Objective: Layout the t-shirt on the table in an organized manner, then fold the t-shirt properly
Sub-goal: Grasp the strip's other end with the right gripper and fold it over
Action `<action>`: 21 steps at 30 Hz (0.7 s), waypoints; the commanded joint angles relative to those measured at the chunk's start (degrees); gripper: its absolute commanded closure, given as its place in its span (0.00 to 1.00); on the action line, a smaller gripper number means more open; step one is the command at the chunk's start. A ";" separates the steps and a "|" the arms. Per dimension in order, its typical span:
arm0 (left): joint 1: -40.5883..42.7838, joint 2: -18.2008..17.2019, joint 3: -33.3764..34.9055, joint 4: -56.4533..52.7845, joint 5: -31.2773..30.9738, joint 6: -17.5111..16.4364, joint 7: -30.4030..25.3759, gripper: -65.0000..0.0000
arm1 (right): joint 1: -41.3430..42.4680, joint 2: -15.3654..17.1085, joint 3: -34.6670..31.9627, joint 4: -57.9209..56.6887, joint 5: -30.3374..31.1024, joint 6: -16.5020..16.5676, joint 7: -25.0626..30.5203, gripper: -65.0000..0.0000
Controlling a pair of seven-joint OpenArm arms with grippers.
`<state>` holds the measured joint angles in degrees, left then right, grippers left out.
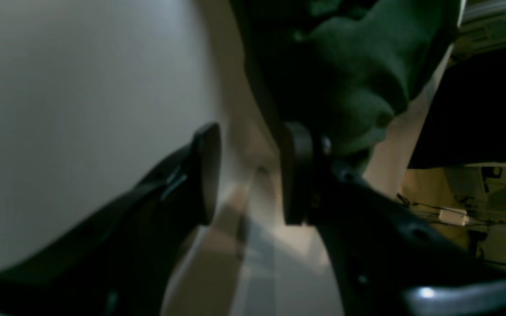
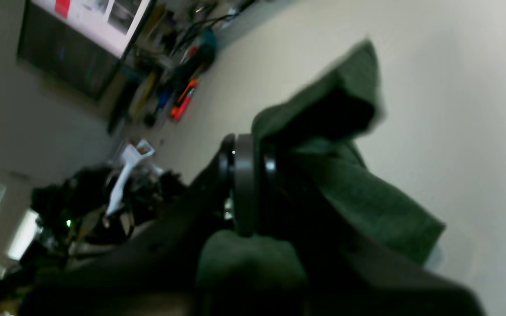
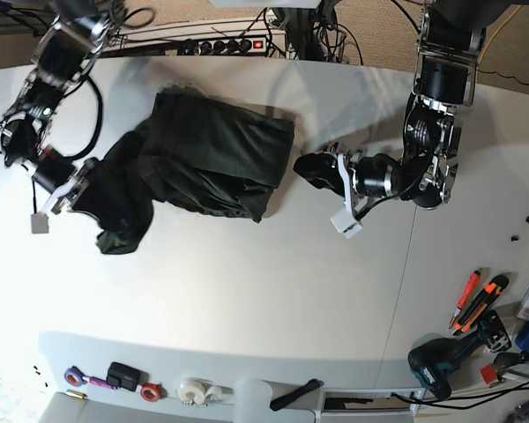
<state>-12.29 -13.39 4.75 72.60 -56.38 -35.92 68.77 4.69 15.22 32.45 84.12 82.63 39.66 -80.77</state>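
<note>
Right end effector [image 2: 246, 184] grips t-shirt [image 3: 203, 159].

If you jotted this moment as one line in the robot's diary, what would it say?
t-shirt: rumpled on table | right end effector: shut on t-shirt edge | left end effector: jaws apart, empty, beside shirt | fold: not done

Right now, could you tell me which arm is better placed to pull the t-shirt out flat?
The right arm. Its tool is already shut on the t-shirt at its edge, near the table rim. The left tool stands part open beside the shirt's other edge, with no cloth between its fingers.
</note>
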 commanded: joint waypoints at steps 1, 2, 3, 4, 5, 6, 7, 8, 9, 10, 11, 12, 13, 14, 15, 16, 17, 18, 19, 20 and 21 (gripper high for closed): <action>-1.05 -0.24 -0.17 0.68 0.24 -0.11 0.24 0.67 | -0.72 -0.42 0.07 4.90 2.37 0.34 0.77 1.00; -1.05 -0.24 -0.17 0.68 0.24 -0.11 0.24 0.67 | -2.47 -1.79 0.07 9.07 2.37 0.34 0.77 1.00; -1.03 -0.24 -0.17 0.68 0.24 -0.13 0.24 0.67 | -4.20 -3.08 0.07 12.94 2.37 0.34 0.77 1.00; -1.03 -0.24 -0.17 0.68 0.22 -0.13 0.24 0.67 | -5.88 -4.31 0.07 16.50 2.37 0.34 0.77 1.00; -1.03 -0.24 -0.17 0.68 0.22 -0.13 0.24 0.67 | -7.43 -5.46 0.07 19.67 2.37 0.34 0.77 1.00; -1.05 -0.24 -0.17 0.68 0.22 -0.13 0.24 0.67 | -8.81 -6.67 0.07 22.40 2.37 0.34 0.77 1.00; -1.05 -0.22 -0.17 0.68 0.20 -0.11 0.22 0.67 | -10.03 -7.98 0.07 24.76 2.37 0.34 0.77 1.00; -1.03 -0.22 -0.17 0.68 0.20 -0.13 0.22 0.67 | -10.99 -9.35 0.04 26.62 2.37 0.34 0.77 1.00; -1.05 -0.24 -0.17 0.68 0.20 -0.13 0.22 0.67 | -11.74 -10.67 -0.20 27.96 1.57 0.34 0.77 1.00; -1.03 -0.22 -0.17 0.68 0.17 -0.13 0.22 0.67 | -12.33 -11.85 -0.74 28.74 -1.01 0.34 0.77 1.00; -1.05 -0.24 -0.17 0.68 0.20 -0.13 0.22 0.67 | -12.63 -12.79 -1.68 28.87 -3.69 0.34 0.77 1.00; -1.03 -0.24 -0.17 0.68 0.20 -0.13 0.22 0.67 | -12.63 -13.57 -2.95 28.76 -6.58 0.34 0.77 1.00; -1.03 -0.24 -0.17 0.68 0.20 -0.13 0.24 0.67 | -12.59 -14.23 -4.52 28.74 -9.64 0.34 0.77 1.00; -1.03 -0.24 -0.17 0.68 0.20 -0.13 0.24 0.67 | -12.59 -14.67 -6.34 28.72 -12.81 0.34 0.77 1.00; -1.03 -0.22 -0.17 0.68 0.20 -0.13 0.24 0.67 | -12.59 -14.80 -8.37 28.72 -16.06 0.34 1.38 1.00; -1.05 -0.22 -0.17 0.68 0.20 -0.13 0.22 0.67 | -12.59 -14.73 -10.56 28.72 -19.58 0.34 4.17 1.00; -1.03 -0.24 -0.17 0.68 0.20 -0.13 0.22 0.67 | -12.59 -14.73 -12.63 28.72 -23.21 0.34 7.04 1.00; -1.03 -0.24 -0.17 0.68 0.20 -0.13 0.24 0.67 | -12.59 -14.73 -14.75 28.72 -26.84 0.34 9.75 1.00; -1.03 -0.24 -0.17 0.68 0.20 -0.13 0.24 0.67 | -12.57 -14.73 -16.76 28.72 -30.10 0.34 11.96 1.00; -1.03 -0.24 -0.17 0.68 0.20 -0.13 0.24 0.67 | -12.55 -14.73 -18.67 28.72 -32.89 0.34 13.81 1.00; -1.03 -0.24 -0.17 0.68 0.20 -0.13 0.24 0.67 | -12.46 -14.73 -20.48 28.72 -35.28 0.31 15.17 1.00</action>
<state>-12.36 -13.37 4.75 72.60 -56.38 -35.92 68.77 -8.43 0.14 11.79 111.81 45.34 39.88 -67.22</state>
